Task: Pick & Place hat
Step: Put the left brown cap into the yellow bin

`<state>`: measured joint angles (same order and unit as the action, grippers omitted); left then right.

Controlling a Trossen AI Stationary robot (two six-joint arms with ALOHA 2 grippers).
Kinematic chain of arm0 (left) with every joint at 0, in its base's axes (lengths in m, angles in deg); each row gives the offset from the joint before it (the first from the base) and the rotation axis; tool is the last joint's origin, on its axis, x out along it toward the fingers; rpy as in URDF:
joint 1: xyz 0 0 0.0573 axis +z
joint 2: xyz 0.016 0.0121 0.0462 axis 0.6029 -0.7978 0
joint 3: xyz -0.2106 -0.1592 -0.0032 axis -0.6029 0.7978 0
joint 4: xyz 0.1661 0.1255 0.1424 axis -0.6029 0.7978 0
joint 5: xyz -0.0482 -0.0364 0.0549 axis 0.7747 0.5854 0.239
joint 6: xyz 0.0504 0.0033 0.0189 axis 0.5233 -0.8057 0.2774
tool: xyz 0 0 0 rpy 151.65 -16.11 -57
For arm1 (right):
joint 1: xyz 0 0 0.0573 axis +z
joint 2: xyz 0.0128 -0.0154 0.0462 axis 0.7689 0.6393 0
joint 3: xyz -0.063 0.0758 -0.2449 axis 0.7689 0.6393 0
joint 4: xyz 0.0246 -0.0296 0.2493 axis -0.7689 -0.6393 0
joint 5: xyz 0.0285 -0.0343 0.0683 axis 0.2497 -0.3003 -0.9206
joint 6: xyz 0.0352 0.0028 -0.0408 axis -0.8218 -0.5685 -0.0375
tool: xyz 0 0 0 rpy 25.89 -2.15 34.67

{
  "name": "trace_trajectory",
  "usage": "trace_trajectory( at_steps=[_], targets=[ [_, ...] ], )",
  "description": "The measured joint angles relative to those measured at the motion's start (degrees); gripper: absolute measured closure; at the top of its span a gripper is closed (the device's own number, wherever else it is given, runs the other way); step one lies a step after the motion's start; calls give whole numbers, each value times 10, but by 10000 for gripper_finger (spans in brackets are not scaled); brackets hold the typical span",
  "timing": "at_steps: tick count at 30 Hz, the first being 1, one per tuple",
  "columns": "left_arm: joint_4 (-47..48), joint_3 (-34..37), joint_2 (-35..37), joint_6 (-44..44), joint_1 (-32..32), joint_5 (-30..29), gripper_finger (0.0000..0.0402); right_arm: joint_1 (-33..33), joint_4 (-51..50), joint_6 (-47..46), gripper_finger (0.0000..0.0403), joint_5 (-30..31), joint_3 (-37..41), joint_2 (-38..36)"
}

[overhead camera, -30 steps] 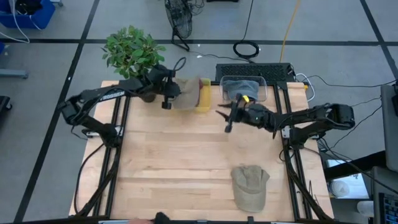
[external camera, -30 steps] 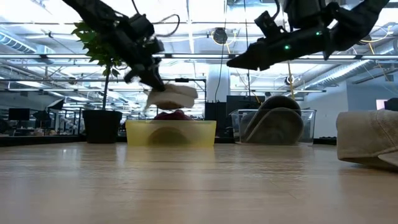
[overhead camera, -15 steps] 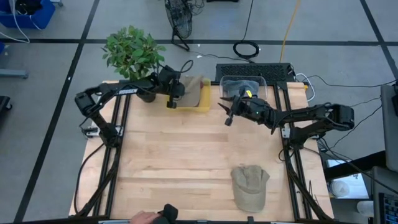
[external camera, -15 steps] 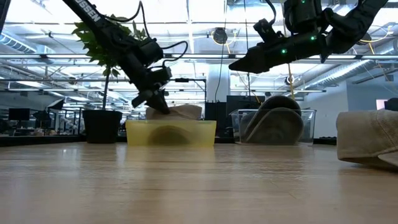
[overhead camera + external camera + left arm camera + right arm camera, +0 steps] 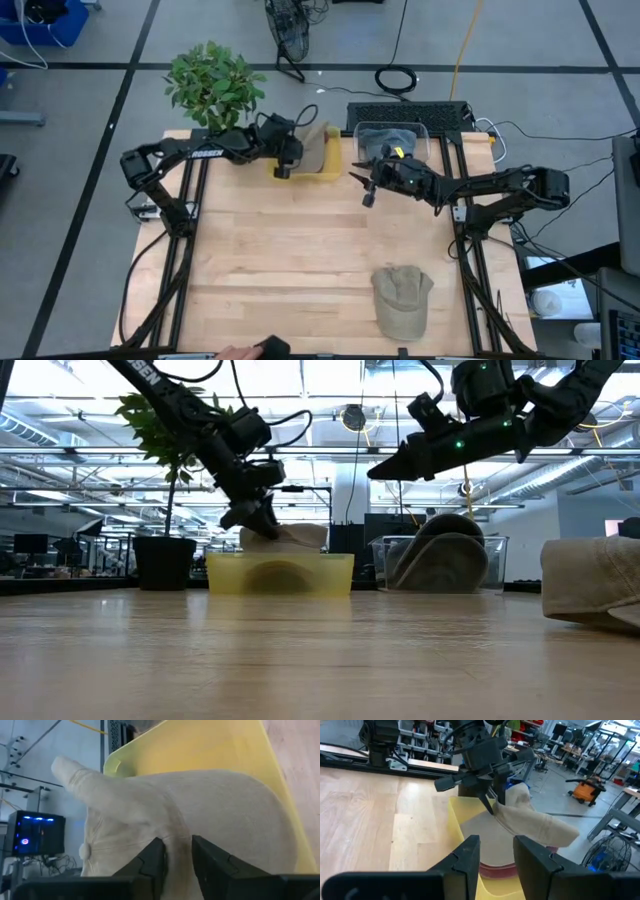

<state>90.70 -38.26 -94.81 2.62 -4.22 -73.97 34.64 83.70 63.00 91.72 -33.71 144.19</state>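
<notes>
- Beige soft fabric cap (image 5: pixel 200 815): lies in the yellow plastic bin (image 5: pixel 322 170) at the far edge of the light wooden surface (image 5: pixel 290 260), crown bulging over the rim, brim lying flat inside.
- Handling, as judged: light, limp, folds under a pinch; not fragile, not slippery. Best taken by a gathered fold of the crown or by the stiffer brim.
- Left claw (image 5: pixel 172 857): at the bin, fingers slightly apart and opening, letting go of the cap's crown.
- Right claw (image 5: pixel 366 188): hangs above the surface just beside the clear plastic tub (image 5: pixel 392 142), fingers apart, nothing between them.
- Count, caps: four seen. Two in the yellow bin (the beige one on top of a dark red one), one dark grey cap (image 5: pixel 445 560) in the clear tub, one beige cap (image 5: pixel 402 300) lying loose at the near right of the surface.
- Count, containers: two.
- Count, other: one potted green plant (image 5: pixel 214 82) at the far left corner.
</notes>
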Motion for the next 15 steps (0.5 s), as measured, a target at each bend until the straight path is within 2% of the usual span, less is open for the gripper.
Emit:
trace_trajectory(
  at_steps=[4,10,15],
  targets=[
    [-2,0,0,3,-15,-32,264,0,-8,0,298,0,0,0],
    [-18,0,0,8,-24,-123,224,0,-8,0,298,0,0,0],
    [-16,1,8,-3,-25,-145,211,0,-8,0,298,0,0,0]
  ],
)
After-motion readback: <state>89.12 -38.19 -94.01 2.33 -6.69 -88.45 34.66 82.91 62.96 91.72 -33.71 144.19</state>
